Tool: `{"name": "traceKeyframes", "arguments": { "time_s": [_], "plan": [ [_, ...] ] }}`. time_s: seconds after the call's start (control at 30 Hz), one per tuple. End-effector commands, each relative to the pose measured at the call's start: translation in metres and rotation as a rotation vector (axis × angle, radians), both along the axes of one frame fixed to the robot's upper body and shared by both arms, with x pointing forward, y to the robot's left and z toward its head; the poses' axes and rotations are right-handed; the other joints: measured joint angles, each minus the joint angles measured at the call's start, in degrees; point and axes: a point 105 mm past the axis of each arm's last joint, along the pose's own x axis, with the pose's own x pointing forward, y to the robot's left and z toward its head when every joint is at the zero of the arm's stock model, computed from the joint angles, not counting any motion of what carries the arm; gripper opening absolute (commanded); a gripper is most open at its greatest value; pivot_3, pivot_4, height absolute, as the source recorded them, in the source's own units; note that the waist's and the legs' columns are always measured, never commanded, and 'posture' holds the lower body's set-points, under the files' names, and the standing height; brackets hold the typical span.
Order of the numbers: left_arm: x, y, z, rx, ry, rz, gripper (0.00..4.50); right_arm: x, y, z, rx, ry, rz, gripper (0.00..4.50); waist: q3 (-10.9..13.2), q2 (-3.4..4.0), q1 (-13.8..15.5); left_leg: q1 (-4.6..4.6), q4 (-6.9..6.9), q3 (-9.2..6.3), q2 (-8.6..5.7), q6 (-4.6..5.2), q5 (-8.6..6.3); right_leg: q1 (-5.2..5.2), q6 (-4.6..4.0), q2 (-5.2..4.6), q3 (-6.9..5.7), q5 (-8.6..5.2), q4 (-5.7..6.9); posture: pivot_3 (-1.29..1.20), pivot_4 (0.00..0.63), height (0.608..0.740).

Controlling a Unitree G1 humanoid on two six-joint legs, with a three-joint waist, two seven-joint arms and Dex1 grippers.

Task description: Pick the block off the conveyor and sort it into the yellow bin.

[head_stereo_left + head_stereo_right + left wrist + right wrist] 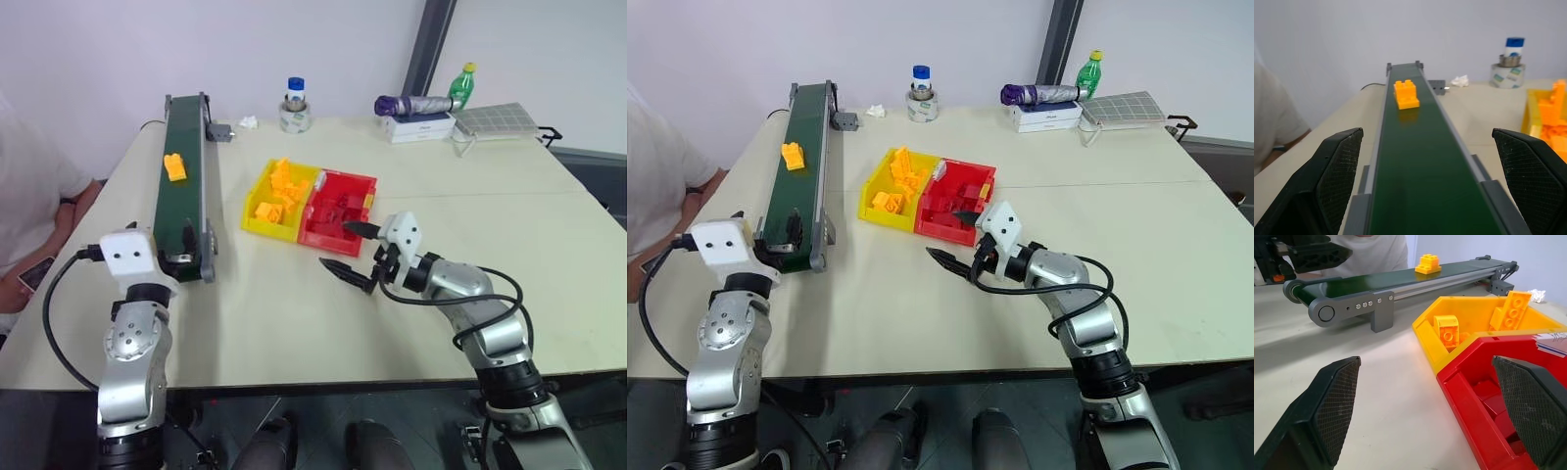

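I am seeing my left gripper [1425, 186] standing wide open and empty at the near end of the conveyor [184, 186], its two black fingers [1332, 181] straddling the belt's width. Straight ahead of it, well up the dark-green belt, the block [1406, 94] is sitting studs-up, untouched.

My right gripper [355, 249] is also hanging open with nothing in it, hovering above the table [294, 323] at the near edge of the red bin [335, 210]. One finger is reaching over that bin's near wall. The red bin is holding red bricks and wearing a small label whose writing I cannot make out. Joined to its side, toward the conveyor, the yellow bin [253, 219] is holding a heap of orange-yellow bricks.

Farther out, at the table's far edge, a roll of tape [295, 118] is standing with a blue-capped jar on it; its print is too small to read. Beyond the right gripper a green bottle [460, 86] is standing at the end of a folded umbrella [416, 105] lying on a white box. A person's white sleeve [29, 186] is showing beside the left gripper.
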Motion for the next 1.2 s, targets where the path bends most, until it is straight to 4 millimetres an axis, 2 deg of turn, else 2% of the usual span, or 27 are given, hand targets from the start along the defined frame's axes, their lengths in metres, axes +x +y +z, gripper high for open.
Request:
{"name": "traceKeyframes", "arguments": {
  "time_s": [0.03,0.17,0.37,0.4,0.57,0.73,0.87,1.0,1.1,1.13,1.2],
  "plan": [
    [0.004,0.001,0.014,0.024,-0.032,0.027,4.46,-0.005,0.002,0.013,0.015,-0.054,0.018,4.5,0.0,0.0,0.01,0.0,0.01,0.0,0.0,0.0,0.0,0.01,0.01,0.0,-0.01,0.0,0.0,0.0,0.15,0.74],
    [0.017,0.004,0.018,0.017,-0.009,0.057,4.46,-0.004,0.003,0.014,0.013,-0.061,0.015,4.5,0.0,-0.01,0.05,0.0,0.02,0.0,0.0,0.0,0.0,0.02,0.02,0.0,-0.03,0.0,0.0,0.0,0.15,0.74],
    [0.057,0.015,0.029,0.068,0.038,0.094,4.46,-0.004,0.005,0.014,0.008,-0.062,0.018,4.5,0.0,-0.01,0.08,0.01,0.05,0.0,0.0,0.0,0.0,0.02,0.04,0.02,-0.09,0.02,0.02,0.0,0.15,0.74],
    [0.065,0.016,0.031,0.032,0.038,0.086,4.46,-0.004,0.005,0.014,0.008,-0.062,0.019,4.5,0.0,-0.01,0.07,0.01,0.06,-0.01,0.0,0.0,0.01,0.02,0.13,0.03,-0.1,0.07,0.02,0.0,0.15,0.74],
    [0.088,0.012,0.04,0.024,0.053,0.081,4.46,-0.004,0.004,0.015,0.005,-0.065,0.015,4.5,0.0,-0.02,-0.01,0.0,0.07,-0.01,-0.02,0.01,0.01,0.04,0.22,0.03,-0.11,0.12,0.0,0.0,0.15,0.74],
    [0.097,0.025,0.033,0.023,0.104,0.191,4.46,-0.006,0.001,0.013,0.003,-0.064,-0.001,4.5,0.0,-0.02,-0.2,0.02,0.07,-0.01,-0.01,0.01,0.02,0.02,0.26,0.04,-0.1,0.15,0.06,0.0,0.15,0.74],
    [0.099,0.013,0.026,0.018,0.117,0.154,4.46,-0.007,0.0,0.013,0.002,-0.062,-0.007,4.5,-0.01,-0.03,-0.09,0.02,0.09,-0.01,-0.01,0.01,0.02,0.02,0.28,0.04,-0.1,0.16,0.07,0.0,0.15,0.74],
    [0.101,0.004,0.011,-0.088,0.157,0.109,4.46,-0.006,0.001,0.016,0.004,-0.069,-0.009,4.5,-0.01,-0.04,0.06,0.02,0.15,-0.01,-0.02,0.01,0.02,0.06,0.29,0.03,-0.1,0.17,0.07,0.0,0.15,0.74],
    [0.099,0.004,0.0,-0.127,0.207,0.12,3.59,-0.005,0.002,0.017,0.004,-0.075,-0.01,4.5,-0.01,-0.04,-0.08,0.02,0.18,-0.01,-0.02,0.01,0.02,0.07,0.31,0.04,-0.11,0.18,0.08,0.0,0.15,0.74],
    [0.097,0.005,-0.003,-0.138,0.218,0.134,3.17,-0.005,0.001,0.017,0.002,-0.076,-0.011,4.5,-0.01,-0.04,-0.09,0.03,0.18,-0.01,-0.02,0.01,0.02,0.07,0.31,0.03,-0.1,0.18,0.09,0.0,0.15,0.74],
    [0.094,0.008,-0.005,-0.151,0.221,0.149,2.03,-0.005,0.0,0.017,0.0,-0.078,-0.014,4.5,-0.01,-0.03,-0.21,0.05,0.17,-0.01,-0.01,0.01,0.02,0.07,0.32,0.04,-0.1,0.18,0.11,0.0,0.15,0.74]
  ]
}}
